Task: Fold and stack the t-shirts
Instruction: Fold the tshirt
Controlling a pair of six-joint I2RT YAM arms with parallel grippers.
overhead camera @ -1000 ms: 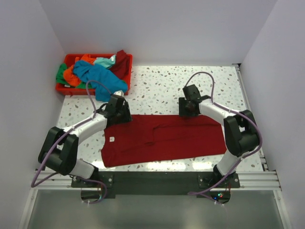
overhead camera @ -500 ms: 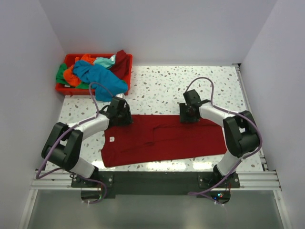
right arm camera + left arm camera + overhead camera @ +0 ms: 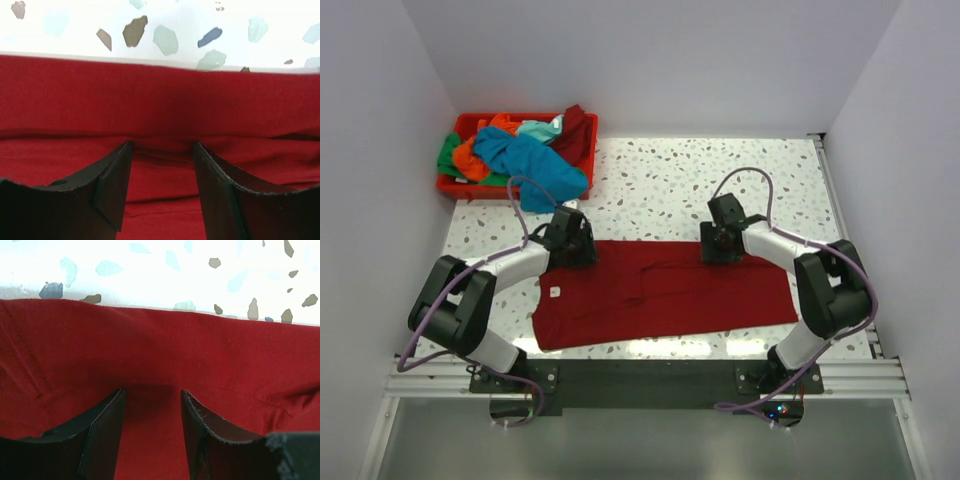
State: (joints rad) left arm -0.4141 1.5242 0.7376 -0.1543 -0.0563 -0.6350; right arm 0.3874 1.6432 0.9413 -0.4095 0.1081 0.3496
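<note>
Along the far edge of the dark red shirt [image 3: 660, 295], spread on the worktop [image 3: 650, 180], left claw [image 3: 152, 392] and right claw [image 3: 162, 145] hover parted, gripping nothing; cloth looks soft, limp, best pinched at that edge.

The white speckled surface [image 3: 670, 185] fills the middle of the frame. A dark red t-shirt [image 3: 660, 295] lies spread flat across its lower half (creased along its length). At the upper left corner sits a red bin [image 3: 450, 187], with a teal shirt [image 3: 520, 155] hanging over its front rim.
</note>
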